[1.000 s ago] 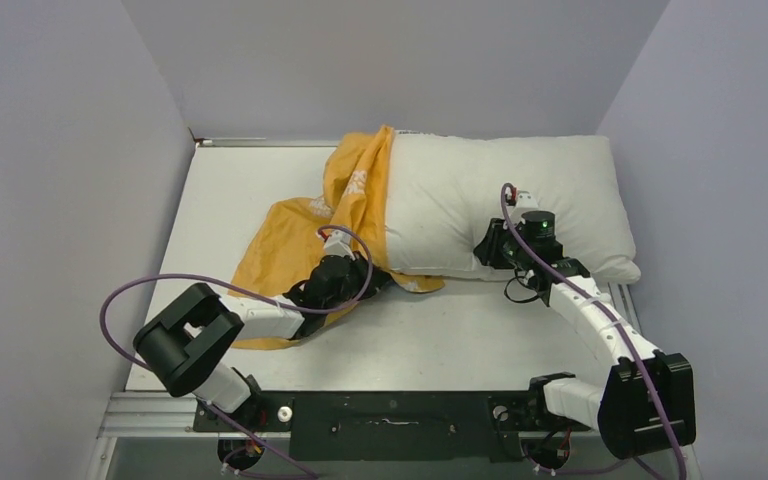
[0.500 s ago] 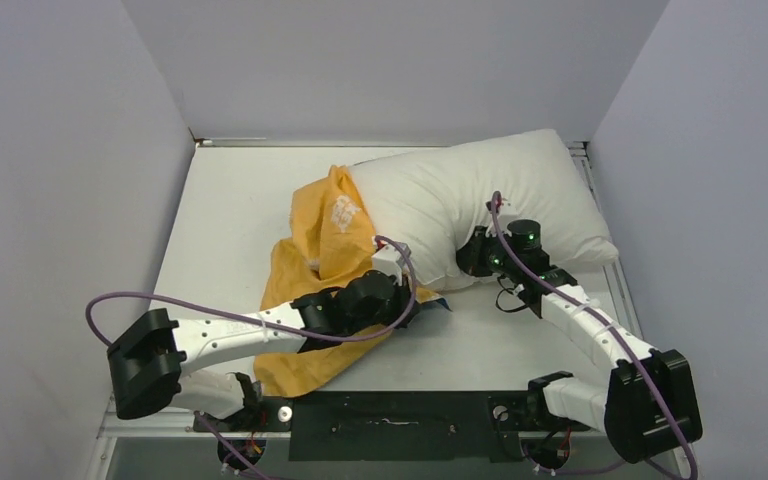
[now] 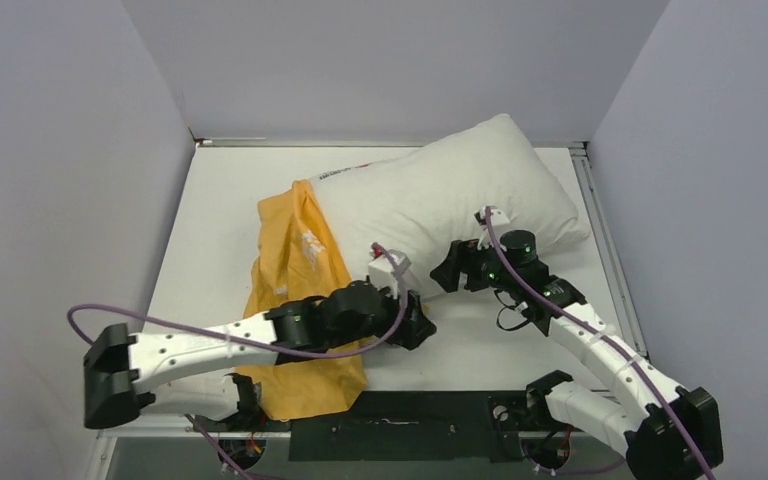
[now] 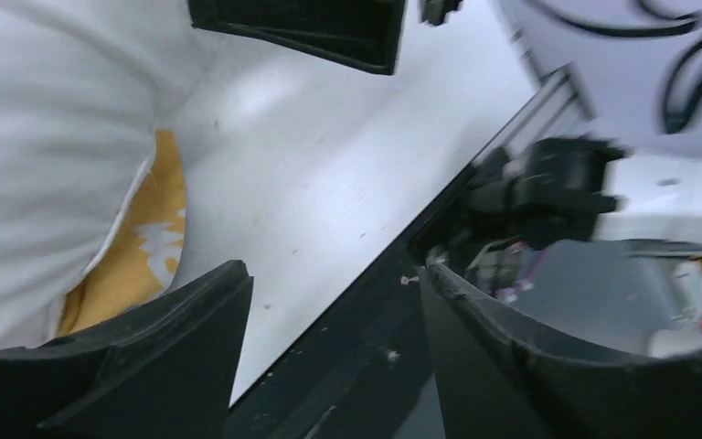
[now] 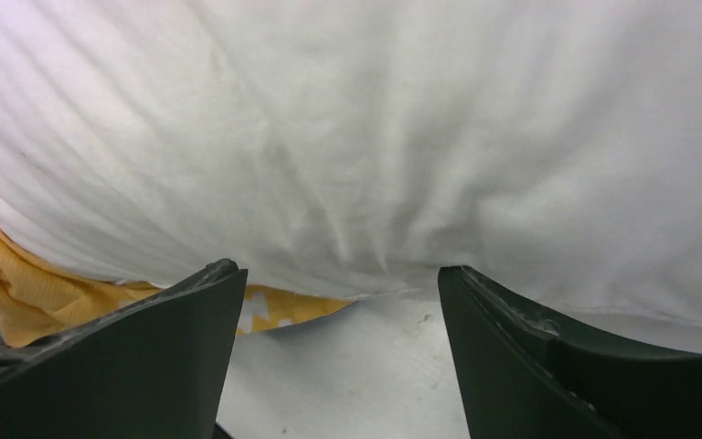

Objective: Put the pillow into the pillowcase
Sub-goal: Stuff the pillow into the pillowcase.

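Observation:
The off-white pillow (image 3: 455, 195) lies slanted across the back of the table, its left end against the orange-yellow pillowcase (image 3: 295, 275). The pillowcase runs from the pillow down to the table's front edge, partly under my left arm. My left gripper (image 3: 422, 328) is open at the pillow's front edge with nothing between its fingers; in the left wrist view the pillow (image 4: 46, 146) and a strip of pillowcase (image 4: 146, 247) sit to its left. My right gripper (image 3: 442, 276) is open just short of the pillow (image 5: 375, 137), a bit of pillowcase (image 5: 283, 309) showing under it.
Grey walls close in the white table (image 3: 220, 190) on the left, back and right. The black base rail (image 3: 390, 425) runs along the front edge. Purple cables loop off both arms.
Both grippers have opened. The pillow has swung further, its right end toward the back. The pillowcase slid left and forward, and the left arm stretched further right.

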Action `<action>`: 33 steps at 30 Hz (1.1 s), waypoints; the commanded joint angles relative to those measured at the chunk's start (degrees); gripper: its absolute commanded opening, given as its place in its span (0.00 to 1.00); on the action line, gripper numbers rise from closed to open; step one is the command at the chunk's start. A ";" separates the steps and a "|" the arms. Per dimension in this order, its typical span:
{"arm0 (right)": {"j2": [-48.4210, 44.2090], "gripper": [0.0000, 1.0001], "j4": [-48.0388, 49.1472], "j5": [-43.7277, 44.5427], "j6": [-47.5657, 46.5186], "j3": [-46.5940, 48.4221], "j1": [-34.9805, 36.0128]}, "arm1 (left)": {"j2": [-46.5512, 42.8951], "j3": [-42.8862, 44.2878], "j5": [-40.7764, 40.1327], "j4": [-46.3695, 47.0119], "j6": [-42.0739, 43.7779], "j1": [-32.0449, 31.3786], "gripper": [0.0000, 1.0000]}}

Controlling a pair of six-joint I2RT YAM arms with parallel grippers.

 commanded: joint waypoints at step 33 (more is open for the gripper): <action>-3.99 0.05 -11.75 -8.83 -4.53 4.50 -12.27 | 2.99 4.89 15.10 11.30 12.84 36.05 0.72</action>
